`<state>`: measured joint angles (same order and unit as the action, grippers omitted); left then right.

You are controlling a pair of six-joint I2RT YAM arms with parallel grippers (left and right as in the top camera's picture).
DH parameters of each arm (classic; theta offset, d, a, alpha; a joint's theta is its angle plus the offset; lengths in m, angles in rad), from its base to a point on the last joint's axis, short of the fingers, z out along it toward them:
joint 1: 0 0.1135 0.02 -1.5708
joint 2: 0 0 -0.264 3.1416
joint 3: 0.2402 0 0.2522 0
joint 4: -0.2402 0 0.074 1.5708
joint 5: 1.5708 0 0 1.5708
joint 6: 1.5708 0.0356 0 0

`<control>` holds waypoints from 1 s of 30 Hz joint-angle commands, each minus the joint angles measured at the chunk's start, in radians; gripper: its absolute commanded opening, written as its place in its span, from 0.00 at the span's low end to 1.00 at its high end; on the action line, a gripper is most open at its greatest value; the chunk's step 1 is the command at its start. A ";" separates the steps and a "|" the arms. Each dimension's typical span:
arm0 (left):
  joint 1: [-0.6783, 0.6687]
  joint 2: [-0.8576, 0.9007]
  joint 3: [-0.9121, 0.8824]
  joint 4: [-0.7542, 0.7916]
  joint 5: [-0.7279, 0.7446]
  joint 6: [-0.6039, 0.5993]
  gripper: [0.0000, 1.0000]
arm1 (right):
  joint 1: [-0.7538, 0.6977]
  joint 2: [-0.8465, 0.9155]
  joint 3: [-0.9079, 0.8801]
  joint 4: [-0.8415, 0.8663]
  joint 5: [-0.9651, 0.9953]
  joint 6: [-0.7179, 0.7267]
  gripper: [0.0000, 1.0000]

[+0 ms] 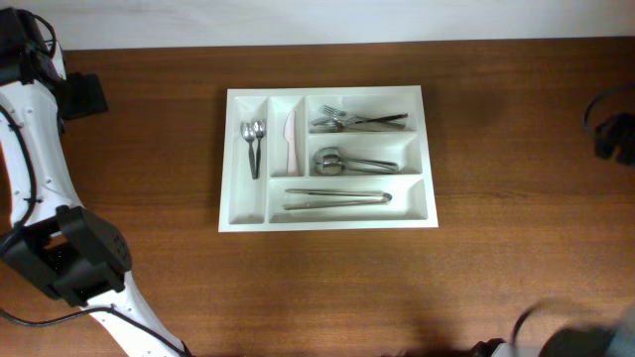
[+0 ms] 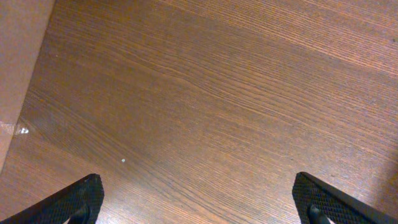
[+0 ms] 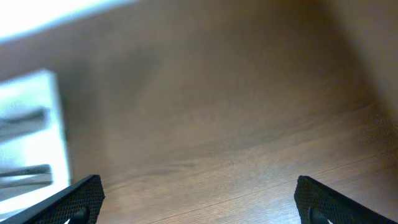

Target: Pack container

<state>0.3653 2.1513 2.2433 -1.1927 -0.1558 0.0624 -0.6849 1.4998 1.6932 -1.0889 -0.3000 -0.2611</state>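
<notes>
Hard to see: the right wrist view is blurry, and only the finger tips show.
Tabletop (image 1: 516, 149): brown wood.
Container (image 1: 327, 220): white, in the middle of it, cutlery (image 1: 359, 121) inside.
Left fingers (image 2: 81, 198): spread wide, holding nothing.
Right fingers (image 3: 81, 194): spread wide, holding nothing.

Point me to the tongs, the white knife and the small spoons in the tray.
tongs (image 1: 337, 198): overhead view, mid-length of the arms.
white knife (image 1: 290, 142): overhead view, around its mid-length.
small spoons (image 1: 254, 149): overhead view, on the handles.
</notes>
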 commanded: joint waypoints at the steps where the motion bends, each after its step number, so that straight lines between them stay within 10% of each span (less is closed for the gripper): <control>1: 0.004 -0.008 0.018 -0.002 0.010 -0.010 0.99 | -0.002 -0.211 0.006 -0.046 -0.060 0.021 0.99; 17: 0.004 -0.008 0.018 -0.002 0.010 -0.010 0.99 | -0.002 -0.776 0.006 -0.425 -0.063 0.117 0.99; 30: 0.004 -0.008 0.018 -0.002 0.010 -0.010 0.99 | -0.002 -0.887 0.005 -0.529 -0.063 0.117 0.99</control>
<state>0.3653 2.1513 2.2433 -1.1931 -0.1555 0.0624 -0.6849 0.6151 1.7023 -1.6428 -0.3470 -0.1528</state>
